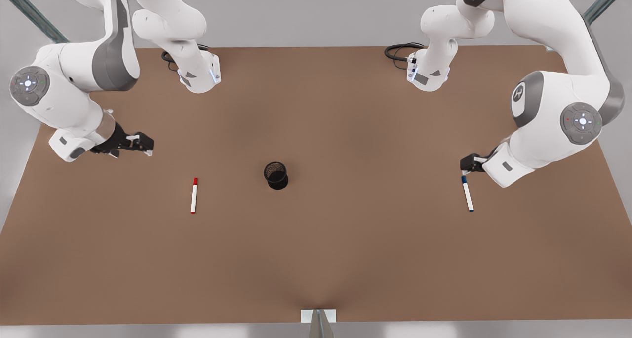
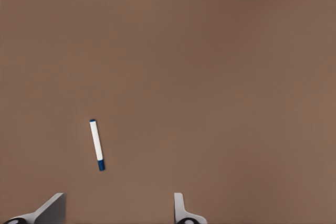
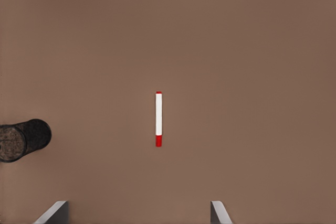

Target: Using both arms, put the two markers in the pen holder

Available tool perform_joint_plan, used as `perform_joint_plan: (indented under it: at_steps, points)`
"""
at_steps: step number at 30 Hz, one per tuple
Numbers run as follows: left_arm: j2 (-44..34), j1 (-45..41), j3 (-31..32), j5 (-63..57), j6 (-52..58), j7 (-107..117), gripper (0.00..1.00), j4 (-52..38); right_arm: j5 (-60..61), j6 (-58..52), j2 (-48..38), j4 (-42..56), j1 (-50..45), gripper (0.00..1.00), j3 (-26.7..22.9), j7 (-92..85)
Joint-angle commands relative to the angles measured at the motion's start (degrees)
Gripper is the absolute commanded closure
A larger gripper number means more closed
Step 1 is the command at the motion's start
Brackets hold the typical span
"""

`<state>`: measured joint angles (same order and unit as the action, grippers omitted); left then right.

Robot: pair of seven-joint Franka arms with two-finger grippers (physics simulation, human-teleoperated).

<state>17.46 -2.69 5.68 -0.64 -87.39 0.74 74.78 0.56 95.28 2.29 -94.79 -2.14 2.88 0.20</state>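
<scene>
The brown counter [image 1: 316,259] carries everything. The left end effector [image 1: 470,164], fingers spread, hangs just beside the blue marker's [image 1: 467,194] cap end; the right end effector [image 1: 140,143], also spread, sits farther from the red marker [image 1: 193,195]. Both markers lie flat, roughly parallel, flanking the upright pen holder [image 1: 276,175]. Finger bases are cut off in the wrist views.

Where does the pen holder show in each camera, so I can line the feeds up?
Front view: pen holder stands upright mid-table, between the two markers.
Left wrist view: not in it.
Right wrist view: at the picture's edge, beside the red marker.
Shared landmark: the red marker, on the front view's left.
</scene>
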Motion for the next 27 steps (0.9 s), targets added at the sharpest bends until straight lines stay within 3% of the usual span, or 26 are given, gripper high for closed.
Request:
perform_joint_plan:
  at_steps: [1, 4, 6, 11, 20, 22, 25, 27]
  points:
    - [0.29, 0.31, -0.14, -0.15, -2.34, 0.14, 0.00, -0.07, 0.14, 2.80, 2.72, 3.47, 7.68, 0.00, 0.02, 1.30]
    - [7.49, 1.28, -5.50, 0.46, -11.65, 0.31, 0.00, 1.42, 0.06, 2.54, 4.83, 4.27, 7.41, 0.00, -0.07, 0.94]
    - [6.54, 2.77, -5.67, 0.73, -24.47, 1.62, 0.00, 13.97, -0.12, 5.25, 9.31, 4.36, 7.59, 0.00, -0.15, 0.86]
    - [7.94, 6.47, -5.76, 0.73, -40.31, 3.48, 0.00, 26.73, -0.12, 17.65, 21.00, 4.00, 3.28, 0.00, 0.73, 2.26]
    - [11.89, 9.63, -5.94, 0.38, -45.41, 0.05, 0.00, 32.27, -0.21, 25.65, 31.11, 1.98, -1.20, 0.00, 0.81, 11.93]
    - [12.60, 9.98, -5.94, 0.38, -45.41, -1.44, 0.06, 32.27, -0.29, 27.06, 32.87, 1.89, -0.76, 0.00, 0.81, 11.93]
    - [13.74, 9.90, -5.94, 0.38, -45.76, -3.73, 0.36, 32.27, -1.00, 27.94, 31.47, -1.27, -1.29, 0.00, 0.81, 12.02]
    - [14.53, 9.46, -5.94, 0.29, -47.16, -3.73, 0.39, 32.01, -1.00, 32.24, 29.00, -7.59, -0.94, 0.00, 0.81, 12.02]
